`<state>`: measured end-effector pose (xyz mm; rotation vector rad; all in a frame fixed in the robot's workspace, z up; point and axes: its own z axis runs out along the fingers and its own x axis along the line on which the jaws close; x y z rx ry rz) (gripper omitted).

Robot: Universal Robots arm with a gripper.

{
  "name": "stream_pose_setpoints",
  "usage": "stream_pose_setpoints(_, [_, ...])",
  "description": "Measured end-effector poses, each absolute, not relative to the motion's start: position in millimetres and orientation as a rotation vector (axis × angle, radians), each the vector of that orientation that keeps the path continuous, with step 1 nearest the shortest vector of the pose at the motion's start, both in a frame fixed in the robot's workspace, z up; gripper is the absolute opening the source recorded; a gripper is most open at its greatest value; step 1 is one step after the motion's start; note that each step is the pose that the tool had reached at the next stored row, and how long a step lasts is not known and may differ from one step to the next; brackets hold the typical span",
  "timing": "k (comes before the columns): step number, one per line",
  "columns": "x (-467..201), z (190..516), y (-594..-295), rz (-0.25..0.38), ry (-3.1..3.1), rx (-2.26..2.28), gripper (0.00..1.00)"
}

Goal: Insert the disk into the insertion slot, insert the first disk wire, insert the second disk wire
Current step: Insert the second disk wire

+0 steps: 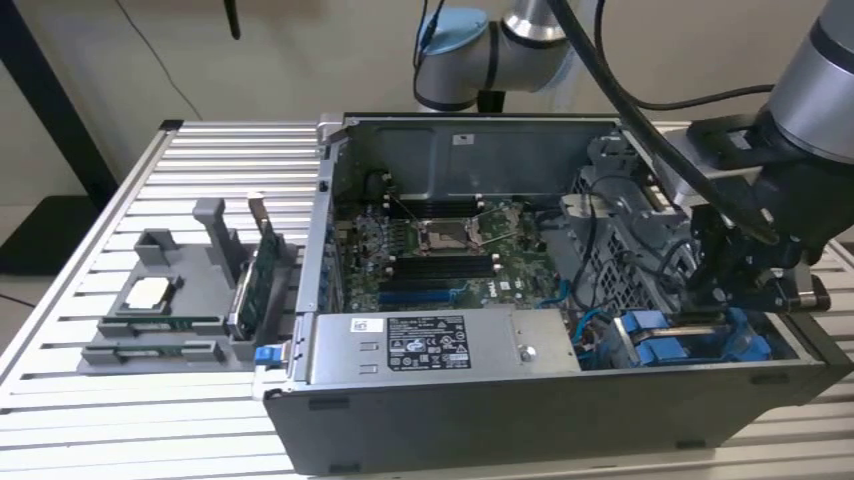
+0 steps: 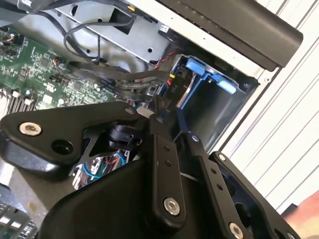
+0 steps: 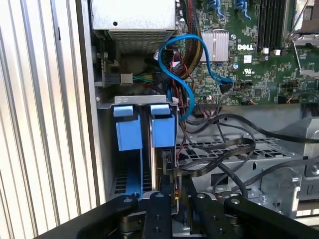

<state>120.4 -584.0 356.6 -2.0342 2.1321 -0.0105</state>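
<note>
The gripper [image 1: 711, 318] reaches down into the open computer case [image 1: 561, 420], at the corner by the insertion slot [image 3: 130, 164]. The disk [image 3: 160, 149] stands on edge in that blue-railed bay, already seated. The fingers [image 3: 162, 211] look pinched on a flat black disk wire [image 3: 209, 167] at the disk's end, though the contact is partly hidden. The wire seems limp and light, best held at its stiff plug. Labels stay unread here.

Even, soft indoor light with faint shadows; the gripper [image 2: 167, 124] close to the lens looks blurred and dark.
</note>
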Motion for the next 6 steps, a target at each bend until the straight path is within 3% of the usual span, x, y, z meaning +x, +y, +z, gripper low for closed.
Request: stream_pose_setpoints(6, [120.4,357.0,-584.0,-0.011,2.132,-2.034,0.24])
